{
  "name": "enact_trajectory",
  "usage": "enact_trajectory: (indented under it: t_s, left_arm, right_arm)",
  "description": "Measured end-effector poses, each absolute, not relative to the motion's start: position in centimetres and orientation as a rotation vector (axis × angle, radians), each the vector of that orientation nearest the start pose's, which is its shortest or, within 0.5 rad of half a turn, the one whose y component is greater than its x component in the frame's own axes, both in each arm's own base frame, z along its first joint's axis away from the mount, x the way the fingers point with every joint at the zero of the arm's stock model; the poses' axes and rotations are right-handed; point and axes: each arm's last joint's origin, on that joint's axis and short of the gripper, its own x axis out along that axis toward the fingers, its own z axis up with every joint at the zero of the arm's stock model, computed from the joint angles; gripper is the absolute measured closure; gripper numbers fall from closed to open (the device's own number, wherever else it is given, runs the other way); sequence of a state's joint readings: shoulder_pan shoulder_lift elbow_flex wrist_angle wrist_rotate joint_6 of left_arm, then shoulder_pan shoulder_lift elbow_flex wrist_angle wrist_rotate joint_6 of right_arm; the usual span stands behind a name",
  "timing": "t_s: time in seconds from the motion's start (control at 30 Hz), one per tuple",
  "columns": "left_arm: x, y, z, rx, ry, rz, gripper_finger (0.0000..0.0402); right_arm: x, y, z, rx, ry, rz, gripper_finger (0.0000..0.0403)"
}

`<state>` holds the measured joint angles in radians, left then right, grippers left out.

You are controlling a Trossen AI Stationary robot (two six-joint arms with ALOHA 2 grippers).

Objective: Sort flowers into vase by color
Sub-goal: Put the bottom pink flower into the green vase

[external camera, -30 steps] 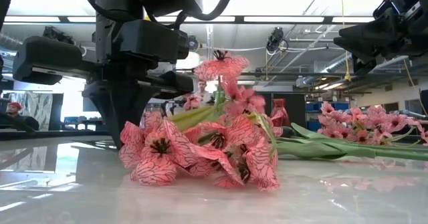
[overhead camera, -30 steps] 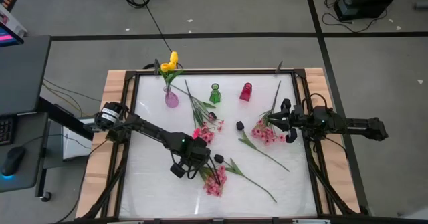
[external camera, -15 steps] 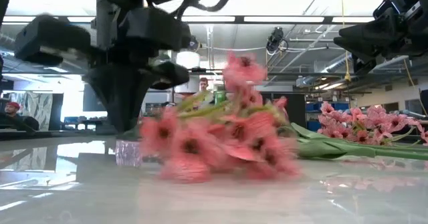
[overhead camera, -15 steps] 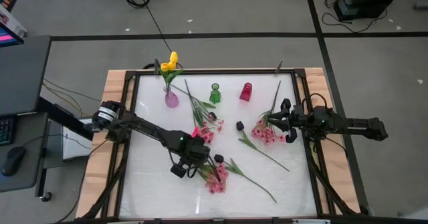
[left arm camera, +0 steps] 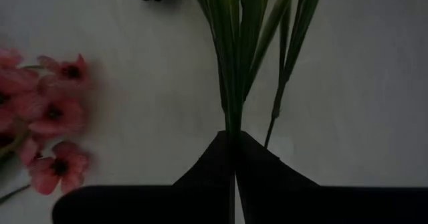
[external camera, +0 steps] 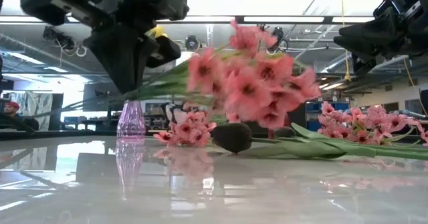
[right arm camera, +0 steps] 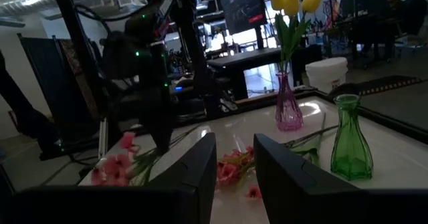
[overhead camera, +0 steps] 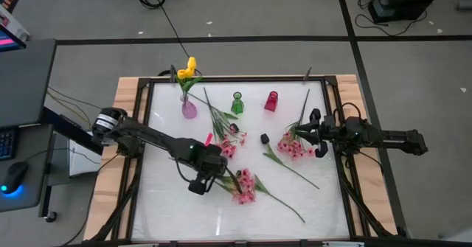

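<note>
My left gripper (overhead camera: 209, 175) hangs over the table's near middle, shut on a spray of pink blossoms (external camera: 251, 77) that is off the table. A clear purple vase (overhead camera: 189, 107) at the far left holds yellow tulips (overhead camera: 190, 66). A green vase (overhead camera: 237, 103) and a red vase (overhead camera: 271, 101) stand beside it. More pink sprays (overhead camera: 293, 147) lie at mid-table (overhead camera: 223, 145) and by my right gripper. A dark tulip head (external camera: 231, 137) lies on the table under the raised spray. My right gripper (right arm camera: 234, 164) waits at the right edge, open, holding nothing. My left gripper pinches the pink spray's bunched green stems (left arm camera: 233, 120) between its two fingertips (left arm camera: 214, 164). The fingers come from above, pointing steeply down, and lie across the stems. The spray juts out sideways from the hold, with its blossoms (overhead camera: 245, 184) clear of the table.
Another dark tulip head (overhead camera: 264, 138) lies at mid-table. A long green stem (overhead camera: 284, 205) runs toward the near right corner. The wooden frame (overhead camera: 125, 129) borders the white table top. Cables and a desk stand off the table's left side.
My left gripper has risen, staying shut, and rolled about its own axis. The pink spray, whose blossoms lay on the table, has been lifted clear and has swung toward the far side.
</note>
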<state>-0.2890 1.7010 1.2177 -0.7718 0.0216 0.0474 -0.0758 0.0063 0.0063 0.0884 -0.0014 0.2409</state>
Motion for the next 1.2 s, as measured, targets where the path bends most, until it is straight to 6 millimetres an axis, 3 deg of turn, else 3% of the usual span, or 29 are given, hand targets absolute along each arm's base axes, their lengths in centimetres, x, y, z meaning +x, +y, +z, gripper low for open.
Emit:
enact_trajectory:
  t_s: [0.17,0.5,0.9,1.2]
  left_arm:
    - [32.1,-9.4,23.1,0.174,1.179,-0.252,0.0388]
    - [34.4,-8.1,29.1,0.161,0.941,-0.047,0.0393]
    - [36.7,-4.2,36.2,0.111,0.606,0.255,0.0394]
    - [37.2,0.2,39.6,0.091,0.387,0.423,0.0394]
  right_arm:
    - [9.7,-0.7,17.4,0.237,-0.101,-0.063,0.0292]
    - [9.7,-0.7,17.5,0.237,-0.106,-0.062,0.0292]
    - [9.7,-0.7,17.5,0.237,-0.109,-0.062,0.0292]
    - [9.7,-0.7,17.5,0.237,-0.109,-0.062,0.0292]
